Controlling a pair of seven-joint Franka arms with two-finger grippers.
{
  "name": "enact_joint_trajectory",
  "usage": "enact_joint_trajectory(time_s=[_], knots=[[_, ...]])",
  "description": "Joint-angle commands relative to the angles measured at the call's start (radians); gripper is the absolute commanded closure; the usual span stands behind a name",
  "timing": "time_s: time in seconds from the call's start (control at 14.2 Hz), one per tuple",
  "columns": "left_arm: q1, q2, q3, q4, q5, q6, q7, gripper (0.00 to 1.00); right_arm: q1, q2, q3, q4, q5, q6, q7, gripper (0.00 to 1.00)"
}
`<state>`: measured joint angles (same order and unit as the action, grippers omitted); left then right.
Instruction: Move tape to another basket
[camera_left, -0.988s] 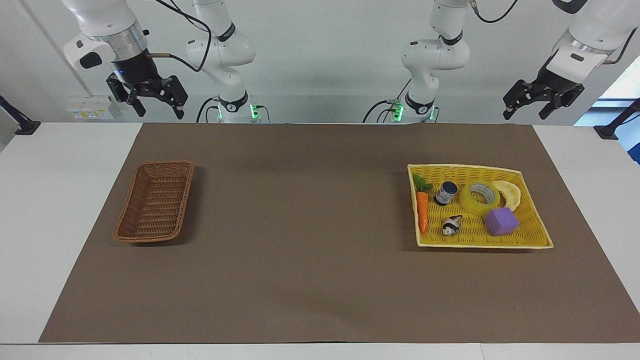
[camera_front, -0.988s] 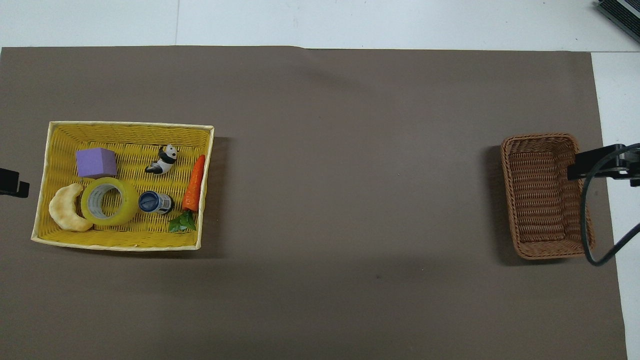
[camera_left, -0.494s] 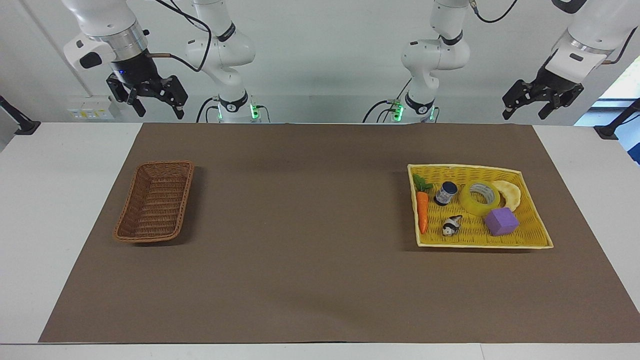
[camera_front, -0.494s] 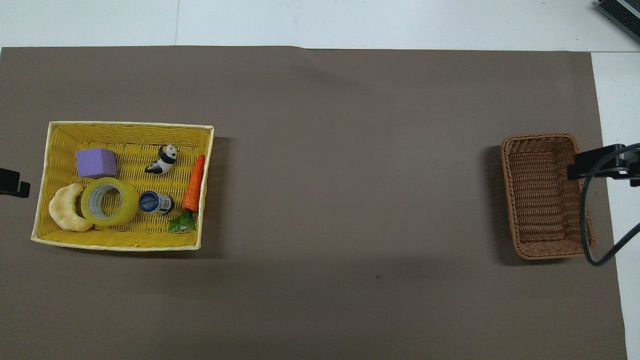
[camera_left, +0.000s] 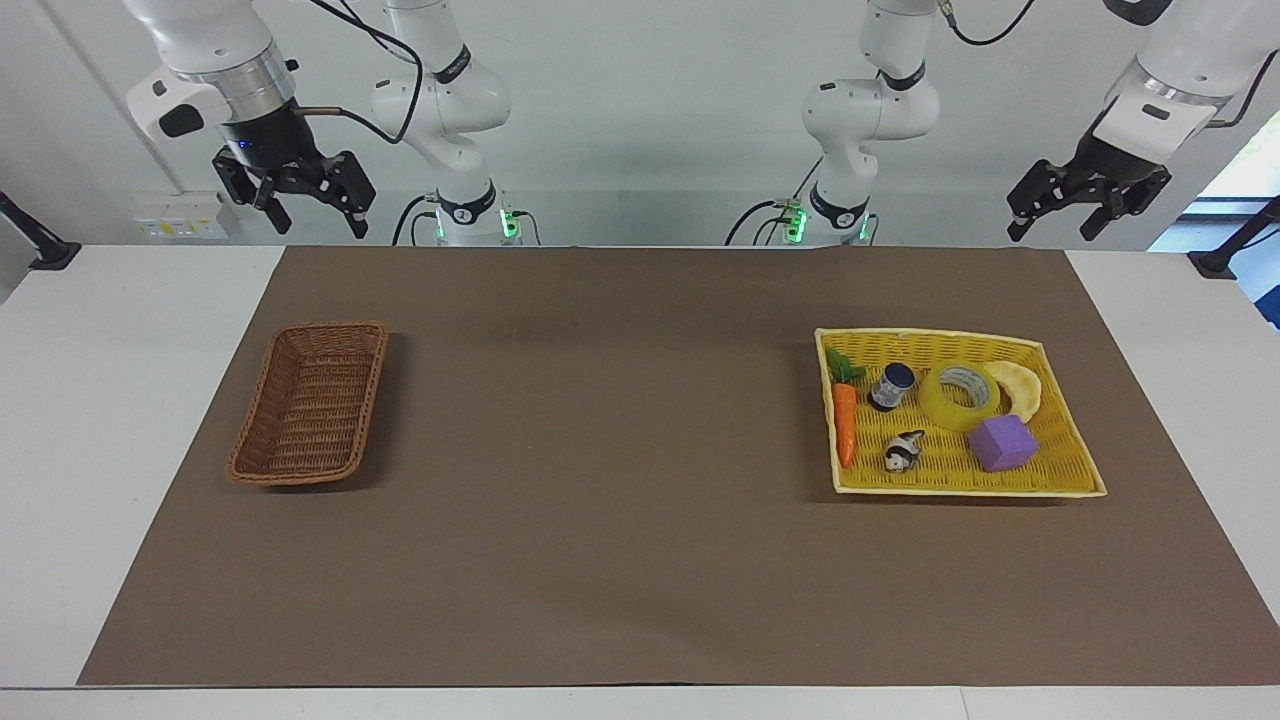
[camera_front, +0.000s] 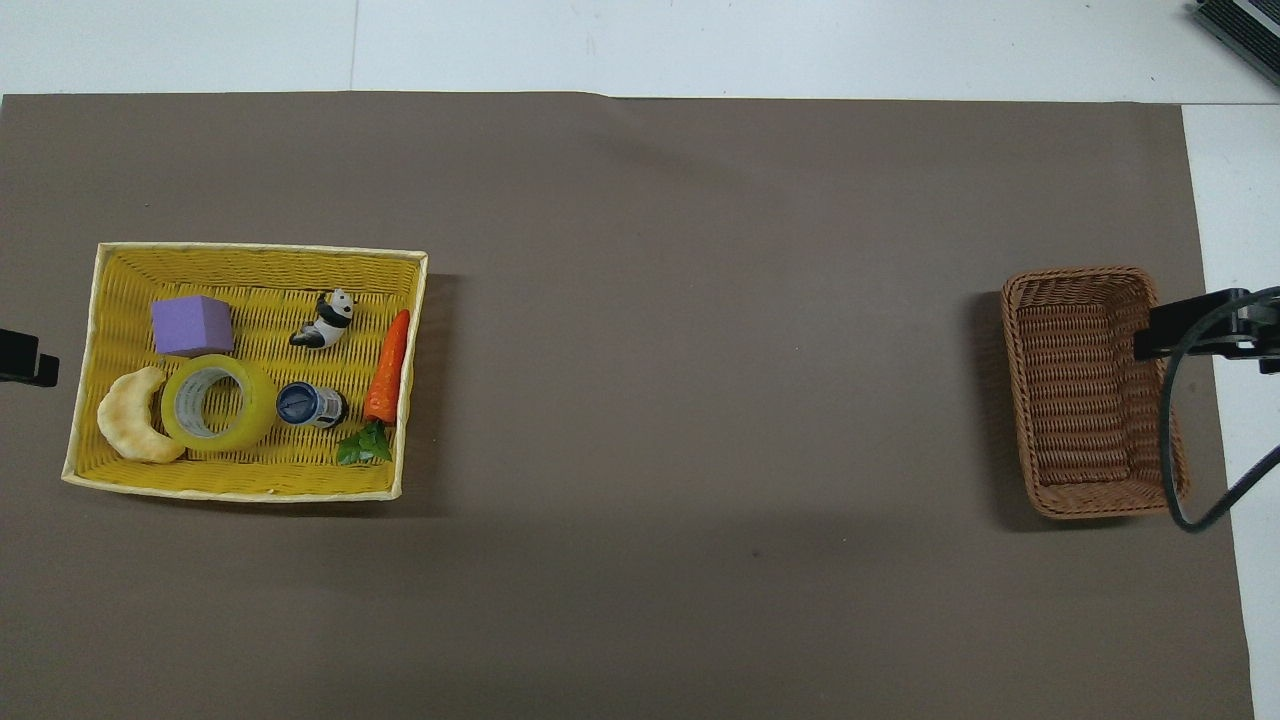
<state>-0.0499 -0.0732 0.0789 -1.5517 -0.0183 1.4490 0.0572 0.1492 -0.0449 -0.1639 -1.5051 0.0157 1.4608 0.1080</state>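
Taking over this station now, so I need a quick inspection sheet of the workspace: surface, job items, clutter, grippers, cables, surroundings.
Surface: brown mat on a white table.
Job's things: tape lies flat in the yellow tray, touching the purple cube; brown basket holds nothing, toward the right arm's end.
Clutter: in the tray, a carrot, small jar, panda figure, crescent pastry.
Grippers: left gripper and right gripper are raised, open, holding nothing.
Cables: black cable crosses above the basket's edge in the overhead view.
Surroundings: wall sockets.
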Motion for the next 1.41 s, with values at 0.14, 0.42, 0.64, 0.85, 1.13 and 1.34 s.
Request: enact_joint_trajectory(time_s=[0.14, 0.42, 0.64, 0.85, 1.13, 1.34], knots=[[0.004, -0.025, -0.002, -0.033, 0.009, 0.007, 0.03, 0.0, -0.016, -0.007, 0.006, -0.009, 0.012, 0.009, -0.025, 0.0], [0.015, -0.019, -0.001, -0.039, 0.008, -0.001, 0.069, 0.0, -0.016, -0.007, 0.006, -0.009, 0.012, 0.009, -0.025, 0.0], [0.044, -0.007, -0.001, -0.044, 0.008, 0.001, 0.144, 0.0, -0.016, -0.007, 0.006, -0.009, 0.012, 0.01, -0.025, 0.0], [0.076, 0.036, -0.001, -0.062, 0.011, 0.02, 0.222, 0.0, -0.016, -0.007, 0.006, -0.009, 0.012, 0.01, -0.025, 0.0], [0.111, 0.07, -0.001, -0.117, 0.012, 0.094, 0.234, 0.0, -0.016, -0.007, 0.006, -0.009, 0.012, 0.01, -0.025, 0.0], [0.143, 0.072, -0.001, -0.194, 0.012, 0.188, 0.274, 0.0, -0.016, -0.007, 0.006, -0.009, 0.012, 0.01, -0.025, 0.0]])
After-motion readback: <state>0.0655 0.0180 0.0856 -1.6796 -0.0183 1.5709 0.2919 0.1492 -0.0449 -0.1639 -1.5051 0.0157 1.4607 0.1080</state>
